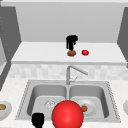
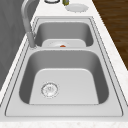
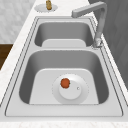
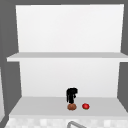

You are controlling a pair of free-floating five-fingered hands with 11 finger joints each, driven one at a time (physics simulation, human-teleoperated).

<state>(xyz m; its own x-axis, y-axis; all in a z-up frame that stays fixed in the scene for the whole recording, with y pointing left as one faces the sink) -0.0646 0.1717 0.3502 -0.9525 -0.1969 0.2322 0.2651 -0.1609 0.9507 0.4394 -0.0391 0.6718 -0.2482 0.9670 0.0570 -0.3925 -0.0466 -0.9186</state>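
Right up close at the bottom of the front view, a big red ball sits large before the sink, and just beside it to the left hangs the left hand, a dark shape low at the front rim; whether its fingers are spread or curled, I cannot tell. Behind them, the double sink: a drain in the left basin, and in the right basin a white plate with a small orange-brown fruit lying on it, left of centre in the right side view. The faucet rises between the basins, its spout angled out to the right. On the counter, a plate at the far left carries something brownish. Up on the lower shelf, the right hand points straight down with its fingers held together, the tips touching the top of a brown round thing that rests on the shelf board. Just beside it to the right, apart from the hand, lies a small red fruit.
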